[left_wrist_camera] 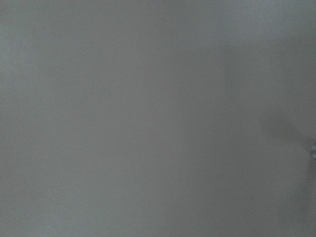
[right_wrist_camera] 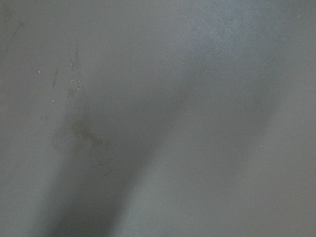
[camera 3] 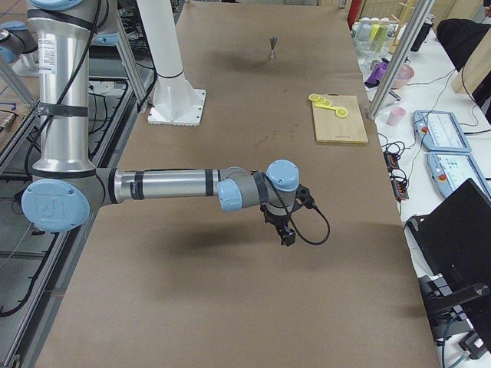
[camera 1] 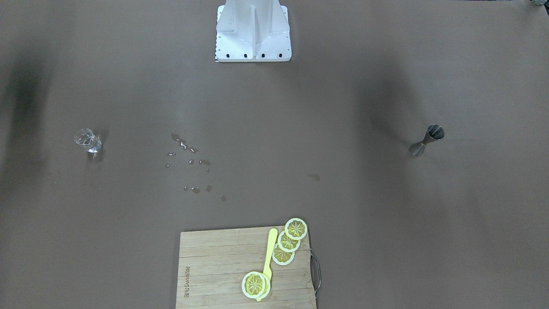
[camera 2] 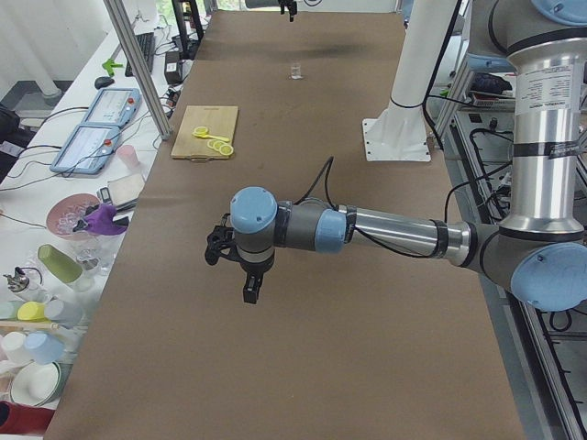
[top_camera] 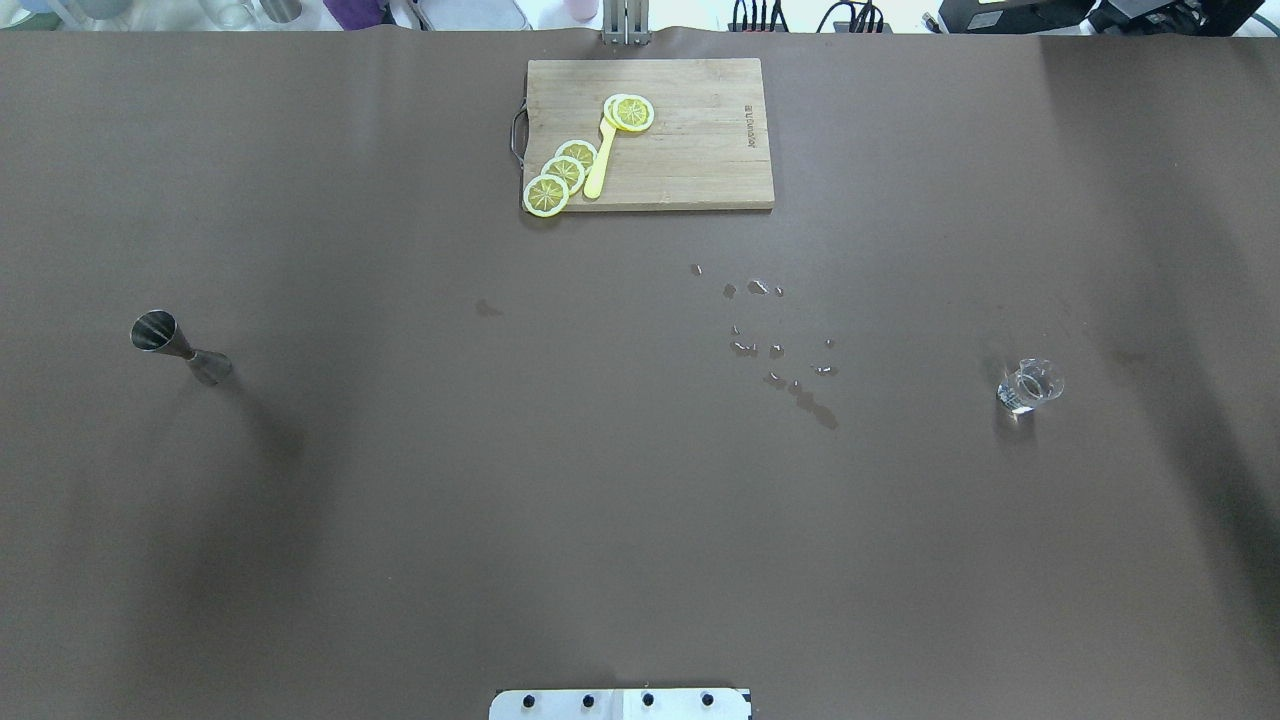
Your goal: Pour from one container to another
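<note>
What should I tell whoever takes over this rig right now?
Left gripper: over the table, open or shut unclear.
Right gripper: the same.
Neither holds the jigger or the glass.
Jigger: upright on the robot's left.
Glass: on the robot's right, far from the jigger. Droplets lie between them, nearer the glass.
Done: no pour evident. Whether the glass holds liquid, I cannot tell.
Left: grasp the jigger, bring it over the glass, tip it.

Left claw (camera 2: 249, 293) and right claw (camera 3: 287, 238): jaw gap unclear; cutting board (camera 1: 214, 274) edge off-frame.
</note>
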Robot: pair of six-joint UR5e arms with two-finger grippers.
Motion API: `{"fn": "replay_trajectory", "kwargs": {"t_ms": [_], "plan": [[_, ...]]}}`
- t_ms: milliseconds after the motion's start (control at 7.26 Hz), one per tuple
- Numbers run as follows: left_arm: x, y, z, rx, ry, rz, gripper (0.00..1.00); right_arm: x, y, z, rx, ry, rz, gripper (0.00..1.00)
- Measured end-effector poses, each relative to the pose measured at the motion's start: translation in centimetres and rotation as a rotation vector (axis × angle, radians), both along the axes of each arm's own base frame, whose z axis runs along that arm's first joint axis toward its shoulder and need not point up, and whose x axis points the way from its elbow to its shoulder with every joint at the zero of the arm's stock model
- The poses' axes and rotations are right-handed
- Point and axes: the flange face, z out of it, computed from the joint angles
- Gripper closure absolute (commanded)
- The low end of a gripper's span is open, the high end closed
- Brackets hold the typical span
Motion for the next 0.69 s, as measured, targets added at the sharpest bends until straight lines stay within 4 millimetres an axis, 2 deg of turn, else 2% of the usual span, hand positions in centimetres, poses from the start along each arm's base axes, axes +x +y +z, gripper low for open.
{"fn": "replay_trajectory", "kwargs": {"t_ms": [413,689], "plan": [[0.1,-2.3,-3.7,0.064,0.013,-0.072,0.03,-1.2,-0.2,-1.8,-0.040,-0.061,0.056,0.00],[0.6,-2.9,-5.5,0.111,0.038,-0.148,0.03,-2.7,1.0,-2.7,-0.020,-0.143,0.103,0.00]]}}
